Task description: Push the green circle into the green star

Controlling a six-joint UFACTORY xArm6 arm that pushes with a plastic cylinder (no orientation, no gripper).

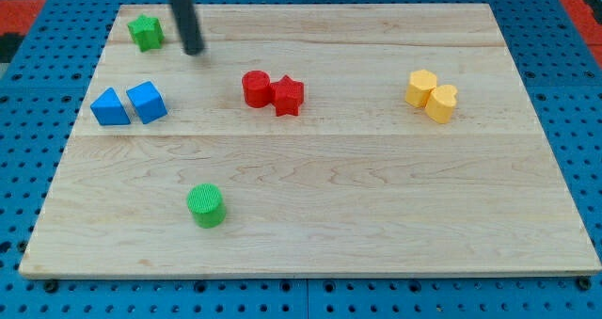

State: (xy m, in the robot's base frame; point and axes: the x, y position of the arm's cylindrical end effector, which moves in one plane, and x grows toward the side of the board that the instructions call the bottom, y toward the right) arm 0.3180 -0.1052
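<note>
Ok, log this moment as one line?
tip right of green star, apart | green circle near view's bottom, untouched | push not begun

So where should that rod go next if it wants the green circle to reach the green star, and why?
Probably my tip should travel toward the view's bottom, passing beside the green circle to its lower side. The tip now sits just right of the green star, far above the circle, and only a push from below would send the circle up-left toward the star.
</note>
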